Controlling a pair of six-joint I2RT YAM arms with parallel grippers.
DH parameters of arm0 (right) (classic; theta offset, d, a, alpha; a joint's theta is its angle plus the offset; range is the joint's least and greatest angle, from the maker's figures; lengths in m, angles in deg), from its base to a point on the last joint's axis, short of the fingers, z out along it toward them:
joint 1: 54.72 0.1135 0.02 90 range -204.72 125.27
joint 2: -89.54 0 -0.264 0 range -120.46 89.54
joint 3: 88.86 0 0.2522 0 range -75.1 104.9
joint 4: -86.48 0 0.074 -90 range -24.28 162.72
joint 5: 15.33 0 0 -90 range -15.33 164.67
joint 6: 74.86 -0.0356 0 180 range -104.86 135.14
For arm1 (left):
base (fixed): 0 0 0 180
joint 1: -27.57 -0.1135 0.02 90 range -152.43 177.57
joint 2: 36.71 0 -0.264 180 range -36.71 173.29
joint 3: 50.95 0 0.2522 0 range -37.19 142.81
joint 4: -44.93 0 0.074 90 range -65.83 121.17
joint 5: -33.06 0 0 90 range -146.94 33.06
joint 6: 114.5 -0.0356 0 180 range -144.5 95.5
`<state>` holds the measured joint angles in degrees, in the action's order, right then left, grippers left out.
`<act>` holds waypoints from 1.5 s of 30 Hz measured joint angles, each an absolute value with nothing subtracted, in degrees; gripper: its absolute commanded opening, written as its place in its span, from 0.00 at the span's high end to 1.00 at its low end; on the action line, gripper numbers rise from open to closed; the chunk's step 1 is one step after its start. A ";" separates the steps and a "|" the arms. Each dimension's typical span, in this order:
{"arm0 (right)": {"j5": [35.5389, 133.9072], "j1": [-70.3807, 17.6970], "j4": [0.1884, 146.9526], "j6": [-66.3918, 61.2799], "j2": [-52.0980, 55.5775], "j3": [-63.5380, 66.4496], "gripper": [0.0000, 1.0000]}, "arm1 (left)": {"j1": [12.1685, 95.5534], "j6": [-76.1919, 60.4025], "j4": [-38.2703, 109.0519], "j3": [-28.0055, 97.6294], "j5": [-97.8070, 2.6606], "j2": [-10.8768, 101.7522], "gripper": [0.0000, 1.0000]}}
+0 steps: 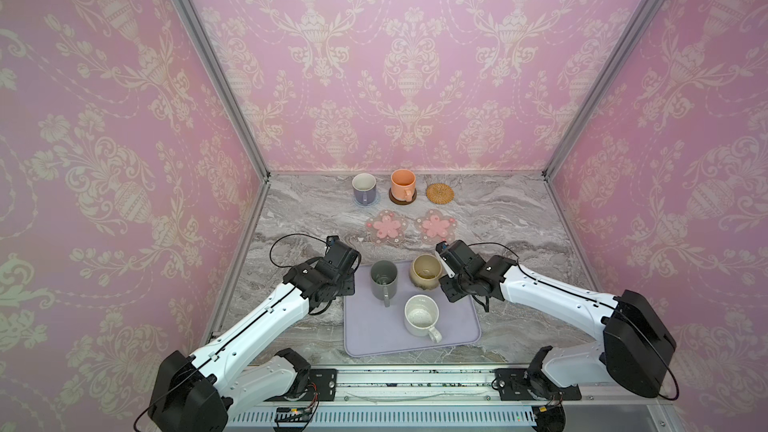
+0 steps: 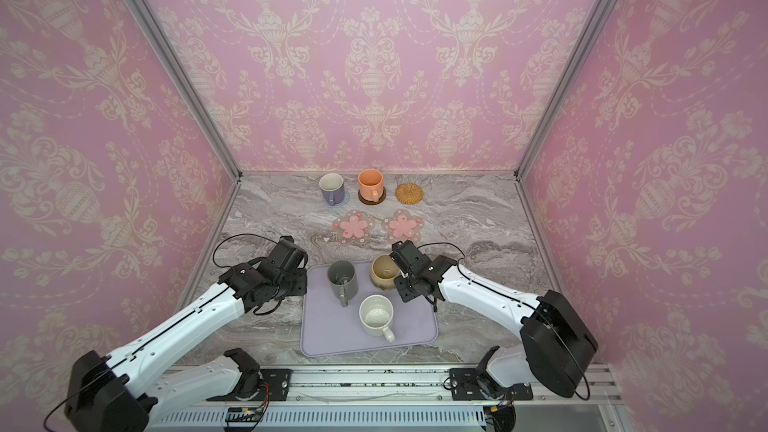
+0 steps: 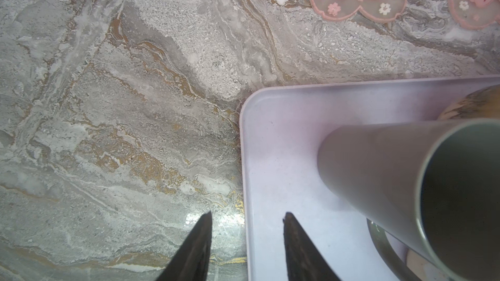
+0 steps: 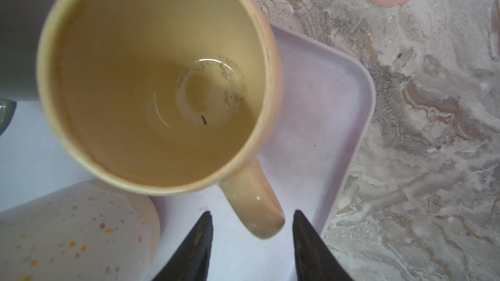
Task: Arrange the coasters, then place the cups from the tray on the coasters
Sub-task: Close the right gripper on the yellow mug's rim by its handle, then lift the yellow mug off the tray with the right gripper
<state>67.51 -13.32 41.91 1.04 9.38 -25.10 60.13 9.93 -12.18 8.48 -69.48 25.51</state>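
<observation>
Right claw parted, empty, straddling beige mug handle | mug stands on tray | step: pickup | next: I close on handle, lift straight, carry to flower coaster

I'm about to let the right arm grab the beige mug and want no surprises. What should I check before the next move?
1. Right gripper open: ok.
2. Beige mug's handle between its jaws, not yet gripped: ok.
3. Beige mug upright on the tray: ok.
4. Free coaster to receive it: rattan coaster and pink flower coasters bare: ok.
5. Left gripper open, empty, away from the beige mug: ok.
6. Clearance to the white speckled mug during the lift: cannot tell.
</observation>
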 measured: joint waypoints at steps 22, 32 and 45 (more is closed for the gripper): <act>74.90 -14.91 45.54 7.15 4.51 -23.46 0.72 | 60.13 9.93 -11.48 9.95 -69.22 28.53 0.54; 75.27 -14.85 48.93 3.07 3.54 -23.68 0.87 | 60.13 9.93 -11.11 9.95 -69.06 28.64 0.54; 73.13 -14.85 49.89 1.49 5.34 -25.58 1.00 | 60.13 9.96 -10.65 9.81 -69.06 28.16 0.54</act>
